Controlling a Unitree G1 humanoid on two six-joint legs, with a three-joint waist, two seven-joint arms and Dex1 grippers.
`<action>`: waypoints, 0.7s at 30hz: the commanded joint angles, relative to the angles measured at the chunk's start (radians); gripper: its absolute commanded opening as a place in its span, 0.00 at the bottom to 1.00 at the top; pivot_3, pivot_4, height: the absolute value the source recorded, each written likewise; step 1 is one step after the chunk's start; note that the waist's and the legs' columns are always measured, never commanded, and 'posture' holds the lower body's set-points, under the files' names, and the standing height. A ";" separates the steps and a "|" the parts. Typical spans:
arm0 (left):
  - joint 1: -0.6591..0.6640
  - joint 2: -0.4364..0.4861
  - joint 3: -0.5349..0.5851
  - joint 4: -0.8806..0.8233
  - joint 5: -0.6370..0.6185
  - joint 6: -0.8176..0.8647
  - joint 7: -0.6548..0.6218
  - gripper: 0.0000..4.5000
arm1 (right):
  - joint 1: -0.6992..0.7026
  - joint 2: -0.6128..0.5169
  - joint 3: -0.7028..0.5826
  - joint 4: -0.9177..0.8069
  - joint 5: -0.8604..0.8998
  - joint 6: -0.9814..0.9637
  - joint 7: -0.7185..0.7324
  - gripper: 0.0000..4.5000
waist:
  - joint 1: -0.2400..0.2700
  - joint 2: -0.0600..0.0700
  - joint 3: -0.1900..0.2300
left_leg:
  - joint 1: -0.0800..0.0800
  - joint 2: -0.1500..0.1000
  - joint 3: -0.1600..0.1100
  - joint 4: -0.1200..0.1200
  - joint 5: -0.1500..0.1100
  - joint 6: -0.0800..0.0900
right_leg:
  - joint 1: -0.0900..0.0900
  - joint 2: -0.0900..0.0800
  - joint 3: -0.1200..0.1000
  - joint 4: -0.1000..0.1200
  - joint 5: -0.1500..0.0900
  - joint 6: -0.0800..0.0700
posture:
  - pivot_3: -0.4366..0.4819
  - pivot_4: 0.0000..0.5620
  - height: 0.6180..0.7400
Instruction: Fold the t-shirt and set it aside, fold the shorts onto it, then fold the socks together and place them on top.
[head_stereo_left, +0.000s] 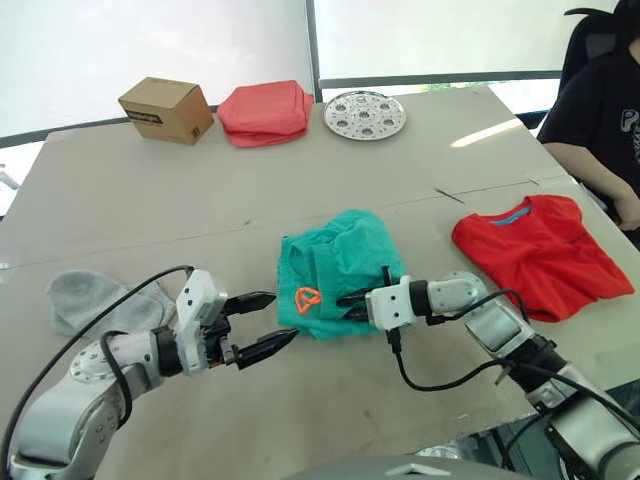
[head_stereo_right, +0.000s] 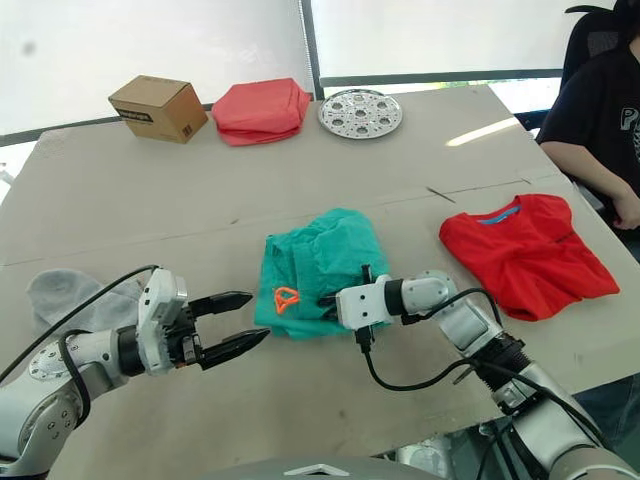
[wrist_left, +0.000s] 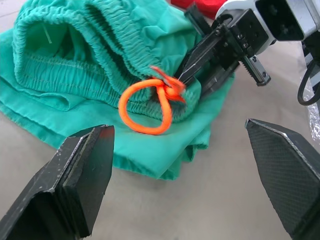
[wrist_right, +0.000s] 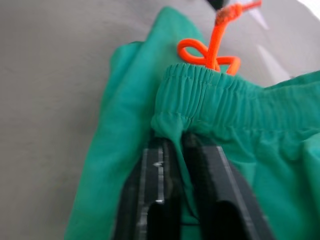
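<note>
A wide tan table (head_stereo_left: 150, 200) with a seam running across it takes up most of the scene, and pale window panels rise behind its far edge. At 2 o'clock a person (head_stereo_left: 600, 120) in a black shirt sits beside the table.

The t-shirt (head_stereo_left: 535, 255), bright red with a blue neck label, lies loosely folded at 3 o'clock of the table's middle. The shorts (head_stereo_left: 335, 265), teal and bunched with the elastic waist toward the left, sit at the middle, their orange drawstring (head_stereo_left: 306, 298) looped at the near edge. A coral-pink folded cloth (head_stereo_left: 265, 110) rests at 12 o'clock, far back, with a cardboard box (head_stereo_left: 165, 108) at its 9 o'clock and a round perforated metal plate (head_stereo_left: 365, 114) at its 3 o'clock. The socks (head_stereo_left: 95, 300), light grey, lie at 9 o'clock of the shorts, well apart from them.

The right gripper (head_stereo_left: 352, 296) is pinched closed on a fold of the shorts just below the waistband. The left gripper (head_stereo_left: 262, 325) hovers just beside the shorts at their 8 o'clock, fingers spread wide, holding nothing.
</note>
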 joint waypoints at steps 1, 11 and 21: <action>0.004 0.014 0.035 -0.006 -0.002 -0.025 -0.024 1.00 | 0.019 -0.045 -0.114 -0.174 0.125 0.190 0.019 0.61 | 0.001 0.001 0.001 | 0.000 0.000 0.000 0.000 0.000 0.000 | 0.000 0.000 0.000 0.000 0.000 0.000 | 0.48 0.27 1.00; 0.015 -0.008 0.035 -0.001 0.010 -0.054 -0.020 1.00 | 0.059 -0.061 -0.476 -0.656 0.725 1.029 -0.349 0.99 | 0.008 0.002 0.001 | -0.001 0.002 -0.002 -0.001 -0.002 0.000 | 0.000 -0.004 -0.001 0.000 -0.003 0.004 | 0.48 0.27 1.00; 0.020 -0.031 0.022 -0.011 0.024 -0.066 -0.004 1.00 | 0.045 -0.166 -0.227 -0.612 0.552 0.909 -0.171 0.99 | 0.019 0.000 0.000 | -0.002 0.000 -0.001 0.000 -0.001 0.001 | -0.001 -0.001 -0.003 -0.001 -0.001 0.002 | 0.48 0.27 1.00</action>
